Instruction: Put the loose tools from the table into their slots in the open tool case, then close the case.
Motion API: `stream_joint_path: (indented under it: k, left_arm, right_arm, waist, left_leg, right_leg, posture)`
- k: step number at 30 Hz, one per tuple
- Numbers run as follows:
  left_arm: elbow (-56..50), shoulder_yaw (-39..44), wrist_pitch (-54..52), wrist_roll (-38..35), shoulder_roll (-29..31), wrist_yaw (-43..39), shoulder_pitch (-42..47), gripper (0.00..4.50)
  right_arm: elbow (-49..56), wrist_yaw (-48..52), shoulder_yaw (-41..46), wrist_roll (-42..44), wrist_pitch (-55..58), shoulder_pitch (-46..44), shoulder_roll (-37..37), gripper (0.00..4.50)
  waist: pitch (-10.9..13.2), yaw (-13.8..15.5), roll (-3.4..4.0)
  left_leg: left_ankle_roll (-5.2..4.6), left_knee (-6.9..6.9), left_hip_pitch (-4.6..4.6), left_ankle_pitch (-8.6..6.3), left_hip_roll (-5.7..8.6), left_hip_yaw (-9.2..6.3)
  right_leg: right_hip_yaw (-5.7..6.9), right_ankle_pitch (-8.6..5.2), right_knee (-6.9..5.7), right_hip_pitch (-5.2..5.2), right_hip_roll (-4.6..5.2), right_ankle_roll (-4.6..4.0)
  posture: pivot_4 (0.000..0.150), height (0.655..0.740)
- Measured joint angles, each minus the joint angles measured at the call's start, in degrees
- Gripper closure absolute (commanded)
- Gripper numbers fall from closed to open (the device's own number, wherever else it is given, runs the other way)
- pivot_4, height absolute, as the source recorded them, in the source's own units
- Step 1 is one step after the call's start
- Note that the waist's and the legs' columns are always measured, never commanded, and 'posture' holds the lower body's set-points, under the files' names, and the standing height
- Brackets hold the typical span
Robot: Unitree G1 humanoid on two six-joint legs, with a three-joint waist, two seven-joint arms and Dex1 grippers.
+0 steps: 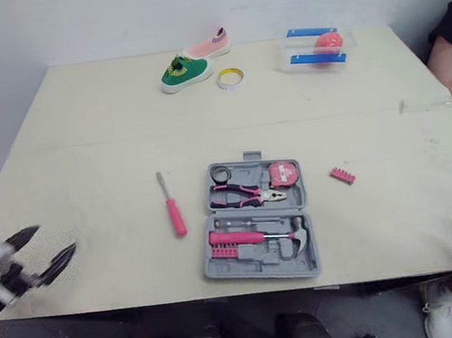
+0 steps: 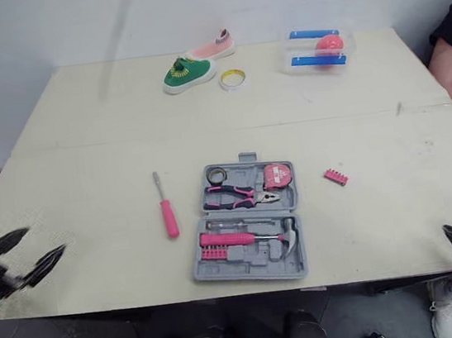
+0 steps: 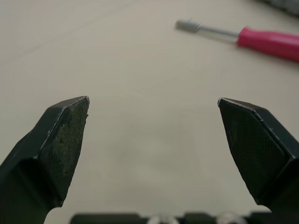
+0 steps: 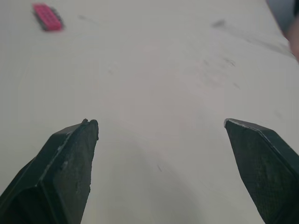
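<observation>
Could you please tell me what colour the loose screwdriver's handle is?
The screwdriver has a pink handle, clearest in the left eye view.

You'll find the open tool case (image 1: 260, 272) on the table (image 1: 82, 154), centred near its near edge. The screwdriver (image 1: 172, 208) lies to its left and the bit holder (image 1: 343, 175) to its right, both apart from it. Inside the case, the pliers (image 1: 246, 193) sit in the far half and the hammer (image 1: 256, 237) in the near half. Two shoes (image 1: 186, 71), a tape roll (image 1: 231, 77) and a container (image 1: 316, 49) sit along the far edge.

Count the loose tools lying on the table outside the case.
2: the pink screwdriver lies left of the open tool case, the pink bit holder right of it. None seems hidden.
</observation>
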State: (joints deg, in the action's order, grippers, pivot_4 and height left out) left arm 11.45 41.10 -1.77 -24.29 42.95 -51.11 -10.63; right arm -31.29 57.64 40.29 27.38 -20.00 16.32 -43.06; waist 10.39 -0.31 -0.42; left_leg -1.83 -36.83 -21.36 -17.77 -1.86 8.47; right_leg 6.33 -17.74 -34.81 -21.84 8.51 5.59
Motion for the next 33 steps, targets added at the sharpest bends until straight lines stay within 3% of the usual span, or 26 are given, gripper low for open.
stream_joint_path:
  k: [9,16,21,27,33]
  left_arm:
    - [-2.03,4.37,-1.39,-3.04,-2.19,1.66,-4.77,0.02]
    - [-16.04,-2.28,-9.46,-8.5,-1.67,1.8,0.32,0.02]
    - [-26.32,-8.95,-17.98,-14.07,0.27,1.33,4.47,0.02]
    - [-35.35,-19.91,-25.15,-19.46,1.54,0.47,16.23,0.02]
    - [-39.9,-26.71,-28.89,-22.45,0.67,0.64,21.65,0.02]
  right_arm:
    - [4.89,-1.86,-0.64,-0.85,1.39,-1.09,0.01,0.0]
    - [11.68,-6.58,-11.41,-3.26,15.62,-16.76,-2.43,0.0]
    - [13.66,-0.47,-18.75,-2.72,22.51,-26.6,-4.03,0.0]
    - [3.14,12.12,-29.7,-5.06,25.89,-40.47,-4.19,0.0]
    - [-16.36,16.27,-35.47,-12.42,17.51,-51.51,-2.17,0.0]
  waist:
    - [-0.01,-0.13,0.03]
    - [0.02,-0.85,0.11]
    - [-0.01,-1.1,0.16]
    - [0.02,-1.27,0.13]
    - [0.04,-1.42,0.1]
  left_leg:
    - [0.02,0.06,-0.01,0.0,-0.02,0.02]
    - [0.32,-0.11,-0.3,0.2,0.03,0.03]
    - [0.16,-0.16,-0.84,0.55,-0.01,-0.01]
    - [-0.25,-0.47,-0.91,0.68,0.2,0.17]
    - [-0.2,-0.57,-0.89,0.77,0.18,0.21]
  right_leg:
    - [-0.09,-0.01,-0.01,-0.09,-0.02,0.0]
    - [-0.17,0.02,-0.22,-0.39,0.03,0.01]
    - [0.11,-0.01,-0.33,-0.74,-0.17,-0.03]
    - [0.14,0.19,-0.3,-0.65,-0.14,0.33]
    - [0.12,0.24,-0.44,-0.66,-0.2,0.38]
  posture:
    - [0.15,0.74]
    - [0.15,0.74]
    - [0.15,0.74]
    - [0.15,0.74]
    - [0.15,0.74]
